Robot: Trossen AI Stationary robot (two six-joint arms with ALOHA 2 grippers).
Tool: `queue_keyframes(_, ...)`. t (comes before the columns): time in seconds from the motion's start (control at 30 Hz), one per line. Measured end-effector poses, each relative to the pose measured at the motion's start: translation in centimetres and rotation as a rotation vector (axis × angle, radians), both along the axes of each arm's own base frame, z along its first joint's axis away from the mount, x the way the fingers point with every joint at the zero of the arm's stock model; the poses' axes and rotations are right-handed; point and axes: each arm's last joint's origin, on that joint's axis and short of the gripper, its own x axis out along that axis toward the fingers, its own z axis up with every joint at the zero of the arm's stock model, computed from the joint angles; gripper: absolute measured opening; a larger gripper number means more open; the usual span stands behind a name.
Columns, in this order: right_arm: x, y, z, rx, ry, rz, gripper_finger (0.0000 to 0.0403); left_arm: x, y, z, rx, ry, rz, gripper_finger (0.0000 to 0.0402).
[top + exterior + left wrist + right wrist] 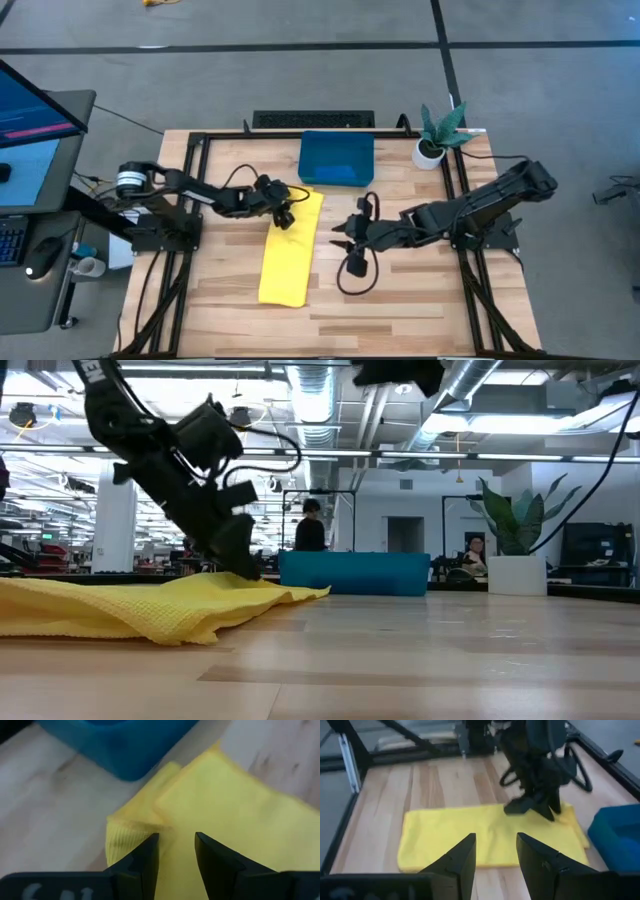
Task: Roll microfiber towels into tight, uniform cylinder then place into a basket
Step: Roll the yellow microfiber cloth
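The yellow towel (289, 252) lies folded into a long strip on the desk, running from near the basket (336, 159) at the far edge down toward the middle. It looks light and floppy, the kind of cloth that bunches and slides on bare wood instead of rolling cleanly, so I would pinch a doubled corner or hem at one short end. That is where the left gripper (283, 212) sits, at the strip's far end just beside the basket's near-left corner, its fingers (145, 862) apart and straddling a thickened fold without yet closing on it. The right gripper (347, 238) waits off the strip's right side, its jaws also parted around nothing. The left wrist view shows that layered corner; the low view (238, 555) shows the cloth rumpled and lifting off the wood, which the overhead flattens. The blue towel I cannot find in any view.
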Motion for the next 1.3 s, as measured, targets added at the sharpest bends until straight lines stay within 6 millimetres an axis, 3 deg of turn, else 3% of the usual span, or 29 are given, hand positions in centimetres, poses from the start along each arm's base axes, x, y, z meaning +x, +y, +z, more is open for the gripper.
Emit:
queue_keyframes(0.47,0.4,-0.3,-0.6,-0.009,0.025,-0.014,0.0163,-1.0,0.7,0.1,0.129,0.088,0.201,0.0118)
queue_keyframes(0.87,0.4,-0.3,-0.6,-0.007,0.022,-0.014,0.0163,-2.3,1.3,-0.8,0.067,0.189,0.249,0.0118)
queue_keyframes(1.17,0.4,-0.3,-0.6,-0.008,0.023,-0.014,0.0163,-2.5,0.1,2.6,0.079,0.067,0.176,0.0118)
queue_keyframes(1.3,0.4,-0.3,-0.6,-0.008,0.022,-0.014,0.0163,-2.4,-0.5,2.7,0.046,0.051,0.132,0.0118)
